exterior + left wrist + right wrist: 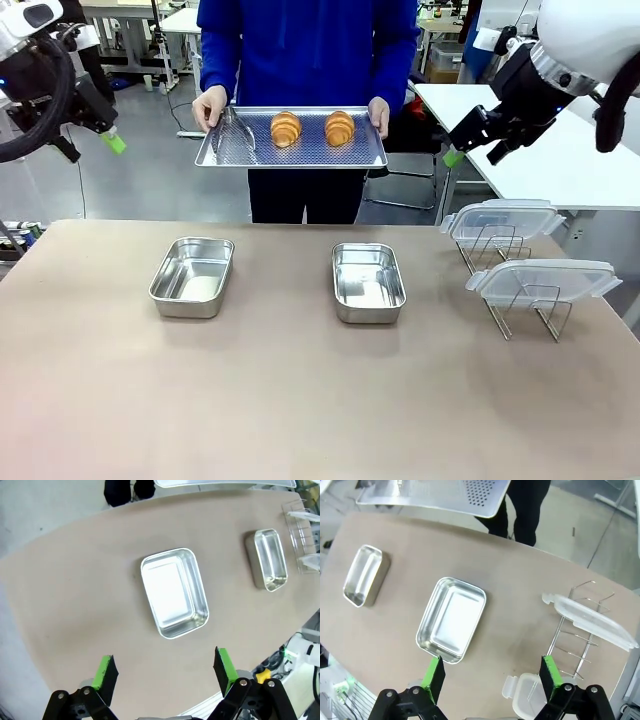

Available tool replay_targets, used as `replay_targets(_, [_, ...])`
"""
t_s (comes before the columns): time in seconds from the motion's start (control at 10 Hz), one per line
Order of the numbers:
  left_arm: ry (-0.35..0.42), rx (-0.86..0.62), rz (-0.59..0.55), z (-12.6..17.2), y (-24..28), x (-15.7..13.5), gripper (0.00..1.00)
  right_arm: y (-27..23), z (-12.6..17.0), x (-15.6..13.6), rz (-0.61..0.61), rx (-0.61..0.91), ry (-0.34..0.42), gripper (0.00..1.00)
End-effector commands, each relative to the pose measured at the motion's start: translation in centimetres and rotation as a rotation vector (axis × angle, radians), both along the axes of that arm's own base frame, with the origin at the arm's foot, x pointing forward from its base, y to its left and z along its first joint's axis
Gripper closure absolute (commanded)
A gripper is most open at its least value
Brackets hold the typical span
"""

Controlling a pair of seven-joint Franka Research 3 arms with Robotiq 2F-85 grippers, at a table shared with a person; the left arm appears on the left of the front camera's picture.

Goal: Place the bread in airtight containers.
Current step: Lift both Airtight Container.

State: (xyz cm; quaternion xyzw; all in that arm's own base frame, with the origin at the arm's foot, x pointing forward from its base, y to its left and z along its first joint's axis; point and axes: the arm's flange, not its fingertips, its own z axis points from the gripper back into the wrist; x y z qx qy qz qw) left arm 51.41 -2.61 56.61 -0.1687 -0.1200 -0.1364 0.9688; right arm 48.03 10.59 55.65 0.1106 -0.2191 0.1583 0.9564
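Note:
Two golden-brown croissants, one to the left (286,128) and one to the right (339,127), lie on a perforated metal tray (290,158) that a person in a blue top holds beyond the table's far edge. On the table stand two empty steel containers: the left one (192,277) (173,592) (363,575) and the right one (368,282) (270,559) (451,618). My left gripper (92,145) (165,669) hangs open high at the left. High at the right, my right gripper (475,150) (492,675) is open.
Metal tongs (235,135) lie on the tray's left part. Two clear clip lids, the far one (503,218) (590,620) and the near one (545,280), rest on wire racks (530,305) at the table's right side. A white table (570,160) stands behind at the right.

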Motion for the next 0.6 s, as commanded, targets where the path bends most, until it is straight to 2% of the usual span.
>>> replay_targets(0.0, [0.004,0.0,0.005,-0.1,0.1,0.0,0.0,0.1,-0.3,0.1,0.0,0.0,0.009,0.0])
replay_targets(0.2, [0.095,0.0,0.078,-3.3,-3.4,3.9,0.0,6.5,-2.2,1.3,-0.092,-0.097,0.113,0.0])
replay_targets(0.3, [0.12,0.004,0.12,-5.2,-4.2,4.5,0.0,8.9,-4.0,1.7,-0.166,-0.137,0.14,0.0])
replay_targets(0.4, [0.128,0.019,0.186,-6.1,-4.8,4.7,0.0,10.4,-5.2,1.8,-0.223,-0.159,0.127,0.0])
replay_targets(0.5, [0.136,0.031,0.221,-7.7,-5.5,4.4,0.0,11.8,-7.0,1.5,-0.231,-0.162,0.139,0.0])
